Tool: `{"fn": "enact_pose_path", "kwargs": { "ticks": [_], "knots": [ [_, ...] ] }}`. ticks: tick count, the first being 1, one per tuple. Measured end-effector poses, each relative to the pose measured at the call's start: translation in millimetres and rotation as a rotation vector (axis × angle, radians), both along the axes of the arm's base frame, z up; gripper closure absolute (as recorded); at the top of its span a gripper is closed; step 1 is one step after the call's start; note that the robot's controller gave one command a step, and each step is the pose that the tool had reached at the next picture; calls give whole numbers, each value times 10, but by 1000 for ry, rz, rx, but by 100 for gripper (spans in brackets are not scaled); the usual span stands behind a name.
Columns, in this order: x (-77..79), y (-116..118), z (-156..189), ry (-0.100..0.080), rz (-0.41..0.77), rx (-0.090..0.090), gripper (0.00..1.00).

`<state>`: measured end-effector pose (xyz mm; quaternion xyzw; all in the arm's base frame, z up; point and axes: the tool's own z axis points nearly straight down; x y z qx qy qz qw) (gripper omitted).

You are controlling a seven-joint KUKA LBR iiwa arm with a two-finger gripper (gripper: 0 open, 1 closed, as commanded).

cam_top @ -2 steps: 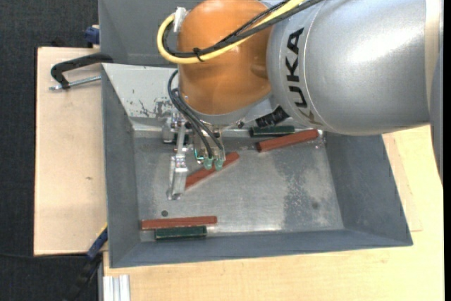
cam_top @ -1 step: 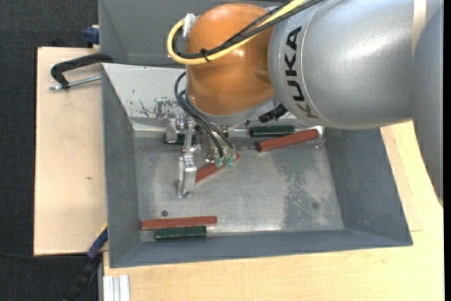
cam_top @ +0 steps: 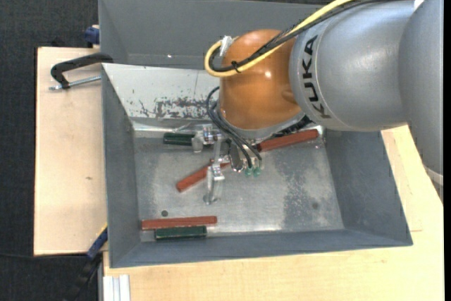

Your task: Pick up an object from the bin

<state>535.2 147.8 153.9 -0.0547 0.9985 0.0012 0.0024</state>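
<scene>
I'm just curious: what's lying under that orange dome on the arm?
A red-brown stick pokes out to its right and a dark green stick to its left, both on the bin floor. What lies between them is hidden by the orange cover.

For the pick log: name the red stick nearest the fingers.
The slanted red stick in the middle of the bin, its end beside the fingers. The red stick along the lower wall and the red stick by the arm lie farther.

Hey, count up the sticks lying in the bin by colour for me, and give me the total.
Red sticks: 3 (centre, upper right, near wall)
Dark green sticks: 2 (upper left, near wall)
Total: 5
</scene>
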Motion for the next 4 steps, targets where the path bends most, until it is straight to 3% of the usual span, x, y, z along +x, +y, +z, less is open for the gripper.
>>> {"fn": "enact_pose_path", "kwargs": {
  "ticks": [1,2,3,4],
  "knots": [
    [259,-259,-190,4,58,-3,0],
    [371,-331,-831,3,152,-1,100],
    [371,-331,-831,3,152,-1,100],
    [409,-570,1057,-11,132,-1,100]
  ]
}}
